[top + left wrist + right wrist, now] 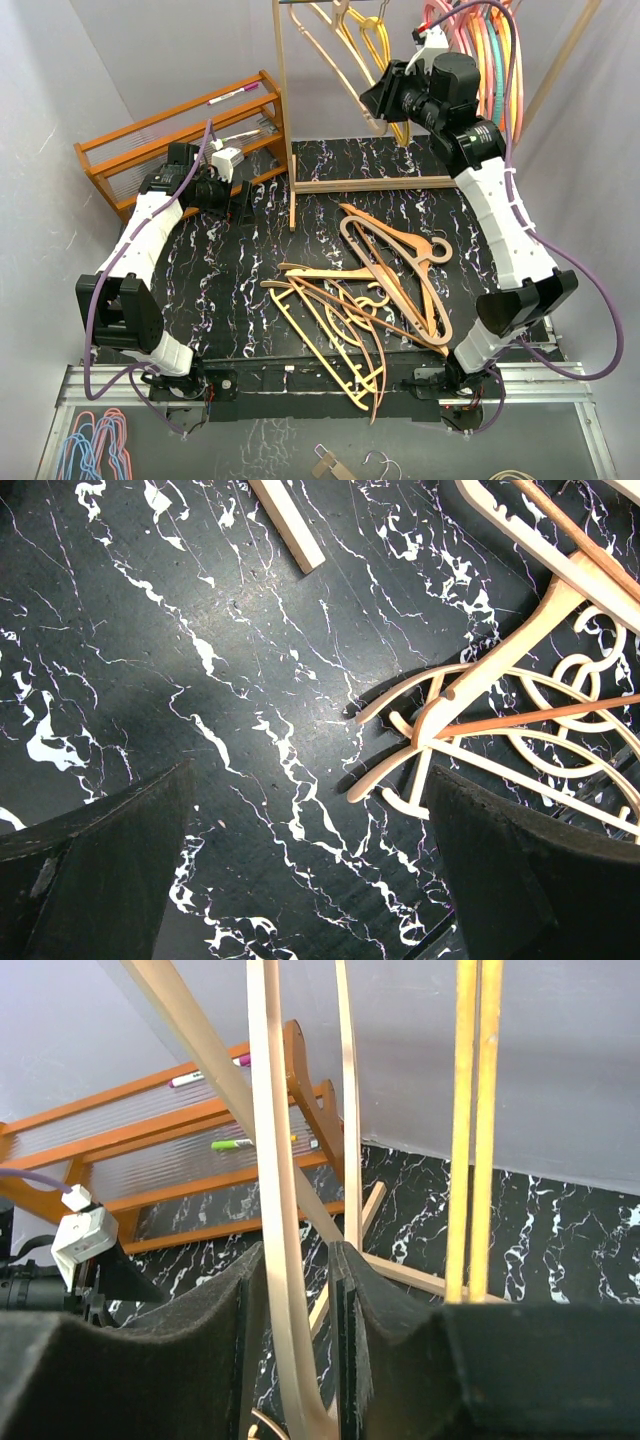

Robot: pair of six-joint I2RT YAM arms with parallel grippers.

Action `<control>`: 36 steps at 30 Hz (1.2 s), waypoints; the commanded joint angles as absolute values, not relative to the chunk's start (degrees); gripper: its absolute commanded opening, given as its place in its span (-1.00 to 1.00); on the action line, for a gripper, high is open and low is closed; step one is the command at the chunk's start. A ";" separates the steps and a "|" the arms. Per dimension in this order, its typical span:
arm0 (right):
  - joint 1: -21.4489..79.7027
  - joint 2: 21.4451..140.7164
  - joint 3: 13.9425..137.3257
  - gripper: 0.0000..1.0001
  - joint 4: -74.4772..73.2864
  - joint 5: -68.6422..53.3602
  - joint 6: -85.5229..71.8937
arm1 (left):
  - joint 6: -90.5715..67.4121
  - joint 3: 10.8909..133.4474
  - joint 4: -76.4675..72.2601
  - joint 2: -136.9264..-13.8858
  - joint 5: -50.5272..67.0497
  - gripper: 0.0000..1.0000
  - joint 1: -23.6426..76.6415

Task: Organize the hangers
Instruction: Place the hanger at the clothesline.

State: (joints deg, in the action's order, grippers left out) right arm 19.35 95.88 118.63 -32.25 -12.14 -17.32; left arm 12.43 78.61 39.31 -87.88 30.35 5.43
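Note:
A pile of tan wooden hangers (372, 300) lies tangled on the black marbled table (220, 290), right of centre. More hangers hang on the rail at the back: tan (335, 55), yellow (377, 38), pink and orange (490, 55). My right gripper (378, 95) is raised at the rail. In the right wrist view a hung tan hanger's bar (268, 1160) passes between its jaws, which stand slightly apart, right gripper (297, 1255) open with a gap beside the bar. My left gripper (310, 770) hovers wide open over bare table at the back left, the pile's edge (500, 670) to its right.
An orange-brown slatted shelf rack (180, 135) stands at the back left, behind the left gripper (238, 203). The pale wooden frame's post (283, 90) and base bar (370, 183) cross the back. Blue and pink hangers (95, 440) lie below the table's front left.

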 commanded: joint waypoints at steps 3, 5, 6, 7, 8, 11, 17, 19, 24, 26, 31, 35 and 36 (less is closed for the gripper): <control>19.15 89.73 109.22 -0.31 -24.77 -12.02 -18.40 | 12.96 77.97 40.17 -86.14 30.32 0.95 5.54; 19.18 87.69 105.51 -0.30 -22.73 -11.81 -18.67 | 12.94 77.83 40.12 -86.07 30.24 0.95 5.54; 19.16 86.63 103.50 -0.30 -21.78 -11.77 -18.73 | 12.93 77.79 40.07 -86.03 30.22 0.95 5.54; 19.09 85.55 101.62 -0.31 -20.66 -11.78 -18.72 | 12.92 77.78 40.02 -86.12 30.23 0.95 5.54; 19.08 84.65 99.79 -0.36 -19.51 -11.83 -18.76 | 12.93 77.82 40.02 -86.13 30.23 0.95 5.49; 19.14 82.77 96.40 -0.80 -17.55 -11.84 -18.83 | 12.95 77.86 40.00 -86.23 30.23 0.95 5.54; 19.24 78.36 92.67 -0.84 -13.40 -9.99 -19.07 | 12.93 77.88 40.14 -86.18 30.23 0.95 5.53; 19.24 77.84 93.92 -0.84 -14.19 -9.13 -18.87 | 12.90 77.78 39.99 -86.13 30.22 0.95 5.58; 19.22 81.99 104.70 -0.85 -23.14 -10.35 -17.78 | 12.92 77.87 39.99 -86.13 30.23 0.95 5.58; 19.23 84.57 109.58 -0.84 -28.65 -12.21 -17.47 | 12.86 77.96 40.00 -86.20 30.23 0.95 5.55; 19.19 90.68 121.59 -0.85 -40.58 -14.87 -14.95 | 12.88 77.72 39.82 -85.99 30.17 0.95 5.54; 19.18 94.27 129.71 -0.85 -47.71 -15.07 -13.24 | 12.84 77.61 39.73 -86.02 30.30 0.95 5.56; 19.18 94.75 131.26 -0.84 -48.95 -15.36 -13.13 | 12.83 77.61 39.73 -86.02 30.32 0.95 5.54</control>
State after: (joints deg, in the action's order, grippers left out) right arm 19.38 93.38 123.70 -43.51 -13.87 -15.35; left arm 12.43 78.00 39.29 -87.88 29.91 5.43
